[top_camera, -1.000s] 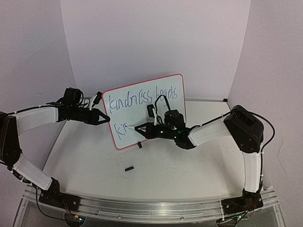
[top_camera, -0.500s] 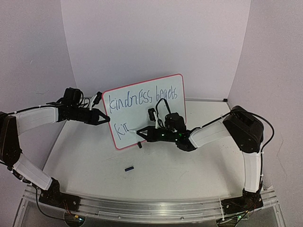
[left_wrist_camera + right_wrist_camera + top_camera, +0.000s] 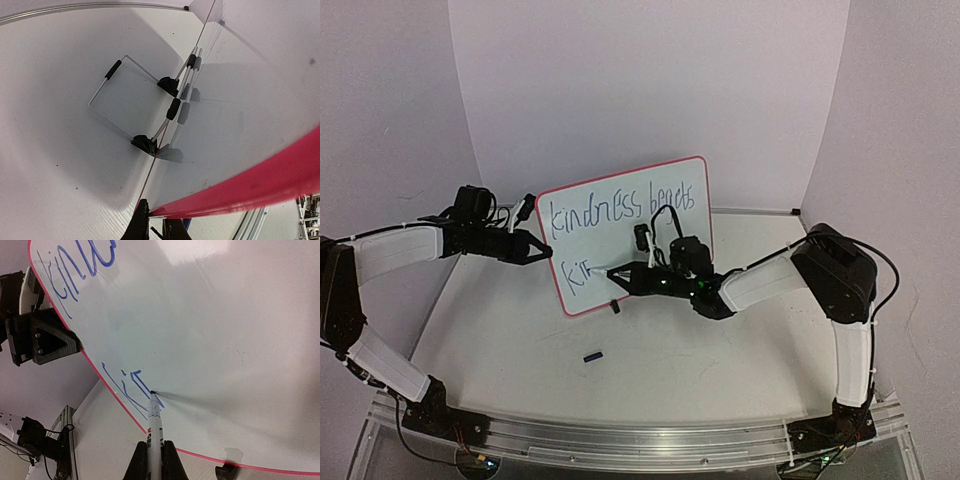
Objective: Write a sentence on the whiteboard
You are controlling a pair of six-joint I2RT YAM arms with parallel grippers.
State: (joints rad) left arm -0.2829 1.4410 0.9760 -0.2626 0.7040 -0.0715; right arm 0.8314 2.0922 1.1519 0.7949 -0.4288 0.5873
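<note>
Worktop (image 3: 650,370): pale, flat, w/ white walls at back & both sides; two arms reach in from the near edge.
Whiteboard (image 3: 590,245): stands at mid-worktop, toward the back, tilted so its right top corner sits higher; thin red rim, rounded corners, one black foot visible at the lower edge.
Sentence (image 3: 620,207): dark-blue handwriting. Top line reads approx. "kindness begets". 2nd line, at the lower left of the board, is only begun: "ki" plus part of another letter.
Wire stand (image 3: 125,100): bent metal frame w/ black sleeves, seen in the left wrist view behind the board, resting on the worktop.
Left claw (image 3: 545,252): clenched on the whiteboard's left edge; wrist view shows the red rim pinched btwn the dark fingertips (image 3: 141,225).
Right claw (image 3: 625,277): in front of the board's lower half, clenched round the marker pen's barrel.
Marker pen (image 3: 155,425): white barrel, dark tip touching the board at the end of the 2nd line's letters.
Small dark piece (image 3: 592,355): lies alone on the worktop, near side of the board, apart from both claws; too small to identify.
</note>
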